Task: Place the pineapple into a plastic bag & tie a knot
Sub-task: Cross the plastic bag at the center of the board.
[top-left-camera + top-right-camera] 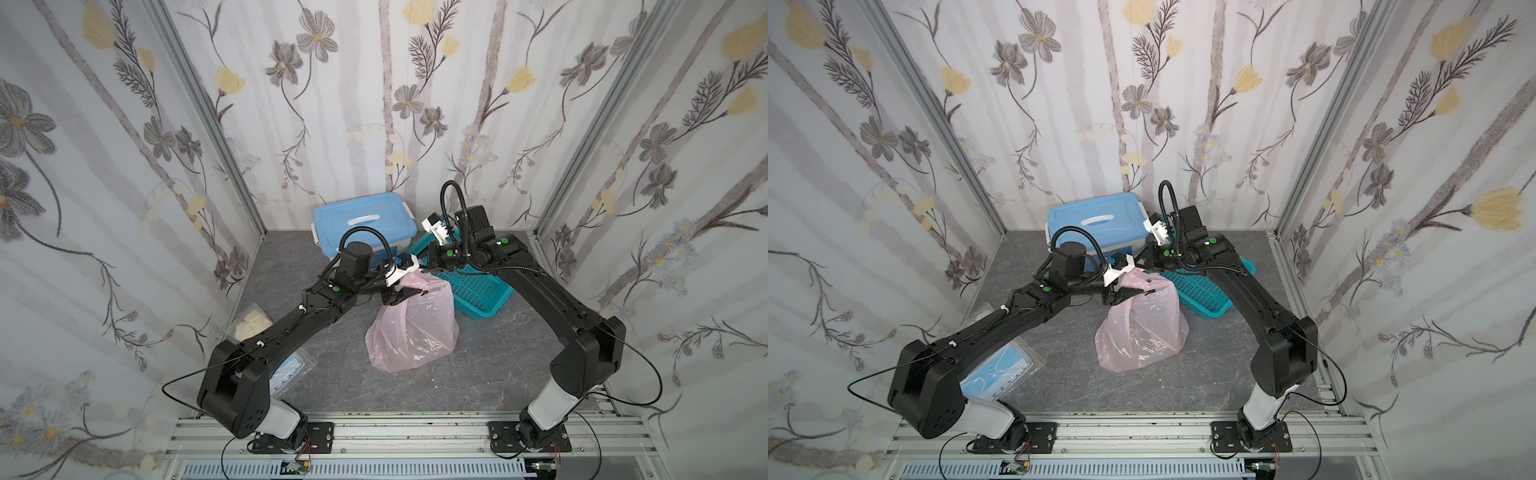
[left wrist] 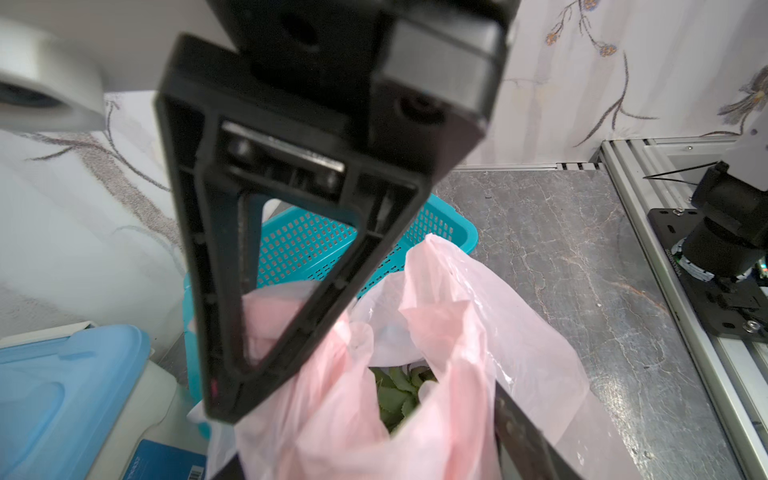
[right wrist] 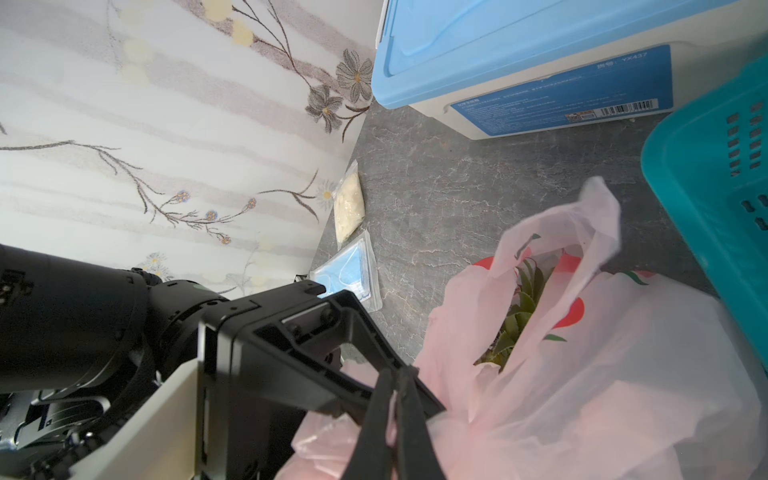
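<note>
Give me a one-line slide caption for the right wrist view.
Right gripper pinches the pink plastic bag, its mouth open and untied, pineapple leaves showing inside.

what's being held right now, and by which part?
The right gripper is shut on the plastic bag, its fingers pinching thin film at the top edge beside the mouth. The left gripper is open, holding nothing.

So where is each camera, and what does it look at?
Top views: high above the bases, looking down on both arms and the plastic bag.
Left wrist: by the left gripper, looking into the bag; the right gripper crosses its view.
Right wrist: behind its shut fingers, which pinch the bag.
Shared: both wrist views show pineapple leaves and the teal basket.
</note>
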Tool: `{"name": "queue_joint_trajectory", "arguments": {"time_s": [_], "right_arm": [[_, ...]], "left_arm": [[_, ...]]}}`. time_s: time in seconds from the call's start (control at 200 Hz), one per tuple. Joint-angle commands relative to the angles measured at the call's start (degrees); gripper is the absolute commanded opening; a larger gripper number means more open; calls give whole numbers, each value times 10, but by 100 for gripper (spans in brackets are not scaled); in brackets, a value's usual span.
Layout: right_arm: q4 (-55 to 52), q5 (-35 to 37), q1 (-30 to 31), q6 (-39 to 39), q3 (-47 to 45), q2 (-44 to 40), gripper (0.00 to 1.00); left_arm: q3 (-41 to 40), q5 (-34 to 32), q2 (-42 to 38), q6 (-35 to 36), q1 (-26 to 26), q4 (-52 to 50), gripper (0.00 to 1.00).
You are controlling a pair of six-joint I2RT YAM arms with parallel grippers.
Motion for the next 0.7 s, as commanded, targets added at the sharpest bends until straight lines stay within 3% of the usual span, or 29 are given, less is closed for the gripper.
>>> {"name": "queue_joint_trajectory", "arguments": {"time_s": [0.0,0.115,0.195,0.35,0.54,0.694], "right_arm": [[13,-40,1,3,0,1,0],[17,-39,1,3,0,3,0],[22,-41,1,4,0,5,0],[28,-44,3,5,2,11,0],[29,-46,3,4,2,14,0],[29,-48,4,3,1,13,0]], "left_arm": [[-14,-66,-28,0,3,-3,66],[-41,-103,-76,-10,3,-19,71],[-59,-121,-107,-21,3,-29,83],[-68,-117,-167,-35,3,-87,95],[-40,-68,-187,-58,0,-170,90],[-39,-72,-175,-97,-14,-135,86]]}}
